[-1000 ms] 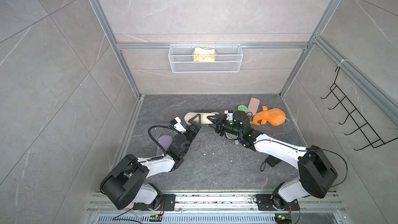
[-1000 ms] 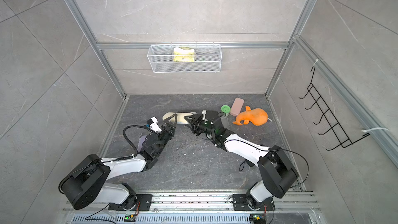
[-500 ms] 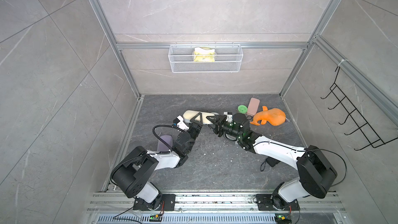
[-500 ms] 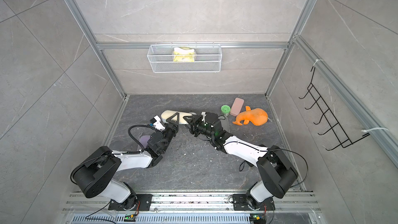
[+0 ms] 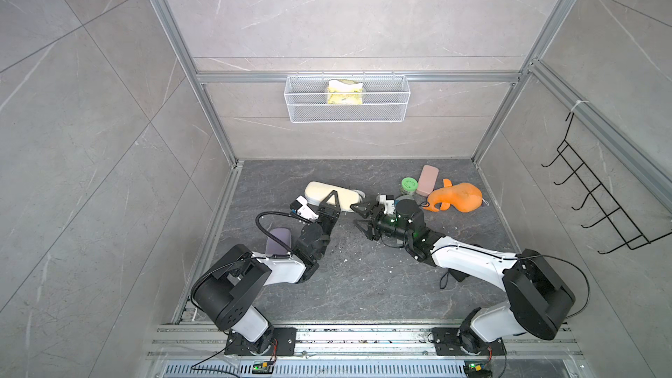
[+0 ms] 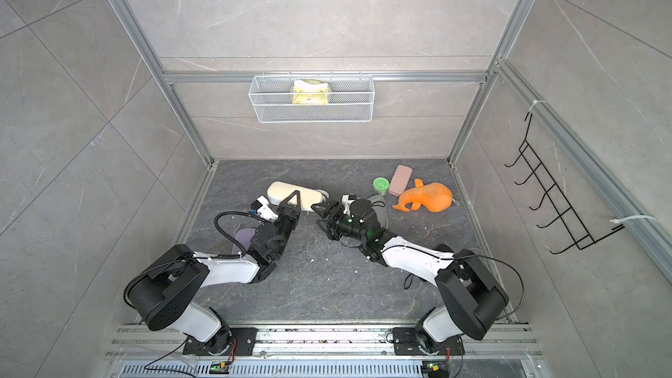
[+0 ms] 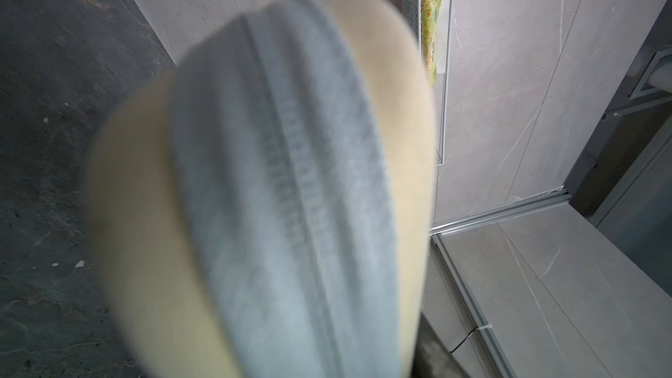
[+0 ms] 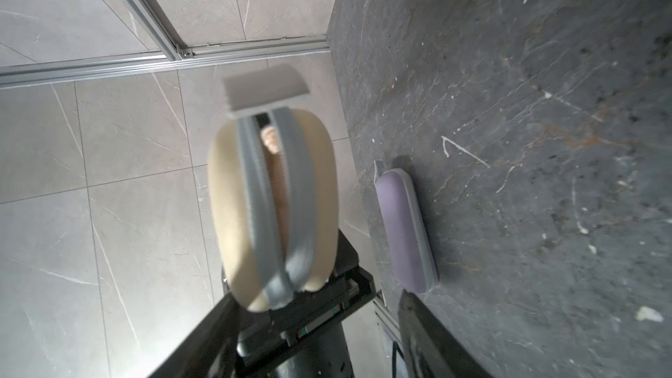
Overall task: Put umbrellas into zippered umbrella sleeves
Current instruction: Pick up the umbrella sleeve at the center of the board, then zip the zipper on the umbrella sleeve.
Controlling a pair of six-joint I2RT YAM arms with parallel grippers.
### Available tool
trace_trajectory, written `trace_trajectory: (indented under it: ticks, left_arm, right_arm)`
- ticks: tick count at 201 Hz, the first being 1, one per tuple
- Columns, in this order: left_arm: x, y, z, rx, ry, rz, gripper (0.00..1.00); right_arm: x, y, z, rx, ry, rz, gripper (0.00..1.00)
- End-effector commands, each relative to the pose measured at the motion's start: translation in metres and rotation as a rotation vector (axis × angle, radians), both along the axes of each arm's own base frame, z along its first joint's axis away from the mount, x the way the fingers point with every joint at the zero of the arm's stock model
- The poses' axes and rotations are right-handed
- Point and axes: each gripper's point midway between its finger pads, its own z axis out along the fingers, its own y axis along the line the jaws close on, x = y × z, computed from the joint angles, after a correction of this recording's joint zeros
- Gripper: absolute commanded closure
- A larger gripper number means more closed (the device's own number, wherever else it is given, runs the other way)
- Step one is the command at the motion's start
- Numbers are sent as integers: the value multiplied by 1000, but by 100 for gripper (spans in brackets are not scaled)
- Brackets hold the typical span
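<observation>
Cream sleeve [image 5: 320,190]: centre of both top views, just left of the middle, lying left to right. Whether it rests on the counter [image 5: 363,278] or is lifted cannot be told.
Zipper [image 8: 262,194]: parted at the strap end, joined at the end by the left arm.
Umbrella [image 8: 270,138]: tan handle shows through the zipper gap, inside the cream sleeve.
Strap [image 8: 265,90]: grey tab at the sleeve's end.
Left fingers [image 5: 329,209]: clamped on the cream sleeve.
Right fingers [image 5: 360,207]: spread wide, holding nothing, just right of the sleeve's strap end.
Lilac sleeve [image 5: 278,239]: closed, on the counter beside the left arm, lower left of centre.
Orange plush toy [image 5: 456,201], pink case [image 5: 427,180], green-lidded jar [image 5: 409,185]: grouped at right, near the back wall.
Wire basket [image 5: 347,118]: on the back wall, holding a yellow packet [image 5: 345,92].
</observation>
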Motion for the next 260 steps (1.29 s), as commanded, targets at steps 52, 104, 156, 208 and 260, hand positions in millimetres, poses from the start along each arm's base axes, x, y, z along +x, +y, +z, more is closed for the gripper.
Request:
trace_trajectory:
  ticks: [52,104,156,208,260]
  left_arm:
    - [-11,6,75,25,-201,73,76]
    - [-15,-2,73,31,-191,68,79]
    - [-19,-13,67,35,-158,57,84]
    - [-24,-18,63,42,-148,47,85]
    - [-26,-11,63,67,-149,78,86]
  right_arm:
    - [-17,-7,-6,-694,-581,44,55]
    - [-6,11,10,-769,-669,-18,58]
    - [12,23,8,-793,-640,-53,63]
    - [22,24,15,-800,-629,-105,75]
    - [17,29,18,-780,-638,-64,100]
